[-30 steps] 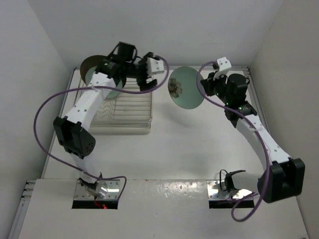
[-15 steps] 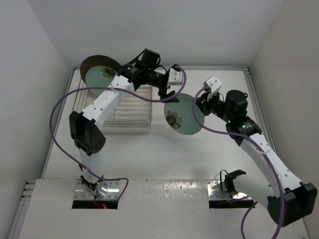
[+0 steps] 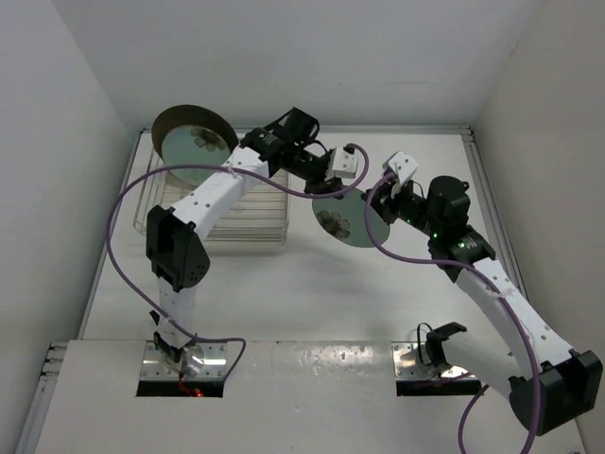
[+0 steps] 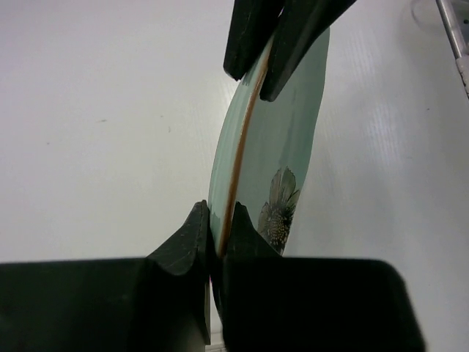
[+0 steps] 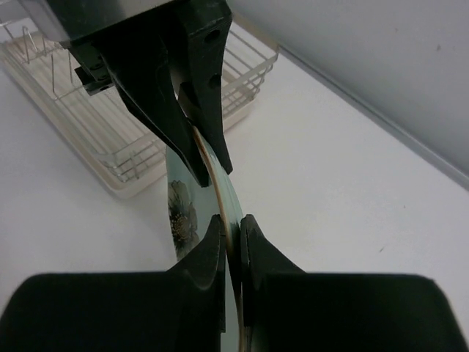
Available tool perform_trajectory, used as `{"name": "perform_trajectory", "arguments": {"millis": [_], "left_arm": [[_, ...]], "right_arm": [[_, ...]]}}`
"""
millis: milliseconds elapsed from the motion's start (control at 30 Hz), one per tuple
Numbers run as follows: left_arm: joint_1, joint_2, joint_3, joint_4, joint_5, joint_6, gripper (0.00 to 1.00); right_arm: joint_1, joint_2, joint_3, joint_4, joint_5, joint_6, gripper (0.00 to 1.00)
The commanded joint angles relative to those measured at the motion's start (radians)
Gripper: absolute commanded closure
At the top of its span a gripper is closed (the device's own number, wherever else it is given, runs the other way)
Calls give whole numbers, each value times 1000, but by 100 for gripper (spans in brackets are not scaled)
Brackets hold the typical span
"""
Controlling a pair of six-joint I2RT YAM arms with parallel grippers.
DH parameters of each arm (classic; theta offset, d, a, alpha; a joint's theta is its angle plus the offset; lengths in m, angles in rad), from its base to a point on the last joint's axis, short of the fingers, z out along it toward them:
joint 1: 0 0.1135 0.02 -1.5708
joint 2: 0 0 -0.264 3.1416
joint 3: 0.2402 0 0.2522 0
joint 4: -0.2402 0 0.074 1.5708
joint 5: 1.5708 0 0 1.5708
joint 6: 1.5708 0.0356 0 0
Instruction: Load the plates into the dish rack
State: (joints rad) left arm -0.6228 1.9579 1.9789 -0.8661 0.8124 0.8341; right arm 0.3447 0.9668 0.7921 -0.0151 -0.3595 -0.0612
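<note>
The right gripper (image 5: 231, 226) is closed narrow on the near rim of a mint-green plate (image 3: 340, 223). The plate is held on edge over the white worktop (image 3: 378, 303), with its dark flower mark facing to that gripper's left. Straight beyond the right gripper's fingers, a short way along the same rim, the left gripper (image 4: 217, 233) pinches the same plate, so both hold it between them. Farther off, to the left of the left gripper, sits the wire dish rack (image 3: 255, 214). A dark brown plate (image 3: 170, 121) and a second mint-green plate (image 3: 185, 157) stand upright at its far left end
</note>
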Motion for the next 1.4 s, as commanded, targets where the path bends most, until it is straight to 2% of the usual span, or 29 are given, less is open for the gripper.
{"name": "perform_trajectory", "arguments": {"millis": [0, 33, 67, 100, 233, 367, 400, 500, 633, 700, 833, 1000, 1167, 1367], "left_arm": [[1, -44, 112, 39, -36, 45, 100], [1, -60, 153, 39, -48, 56, 100], [14, -69, 175, 39, -67, 78, 100], [23, -79, 198, 39, -91, 94, 100], [64, -146, 296, -2, -263, 249, 100], [165, -186, 363, -121, -305, 374, 100], [220, -212, 363, -151, -305, 441, 100], [326, -264, 373, -229, -292, 512, 100], [466, -330, 266, -254, -318, 602, 100], [520, -340, 187, -220, -318, 611, 100], [650, -330, 136, -177, -285, 632, 100], [721, -283, 127, -166, -194, 642, 100], [741, -246, 38, -119, -205, 704, 100], [750, -177, 29, -128, -196, 744, 100]], "right_arm": [[8, -51, 39, 250, -18, 50, 93], [10, -51, 41, 254, -12, 52, 83], [10, -54, 44, 262, -4, 54, 65], [10, -57, 44, 264, 10, 52, 30], [13, -79, 42, 273, 69, 15, 2], [10, -91, 27, 264, 141, -26, 0], [10, -91, 25, 257, 149, -32, 0], [5, -71, 24, 205, 179, -48, 0], [0, -7, 47, 133, 163, -37, 0], [4, 33, 53, 135, 131, -28, 0], [4, 81, 71, 167, 85, 1, 0], [11, 96, 84, 165, 67, 17, 0], [16, 81, 62, 170, 71, 38, 0], [28, 62, 58, 161, 96, 54, 0]]}}
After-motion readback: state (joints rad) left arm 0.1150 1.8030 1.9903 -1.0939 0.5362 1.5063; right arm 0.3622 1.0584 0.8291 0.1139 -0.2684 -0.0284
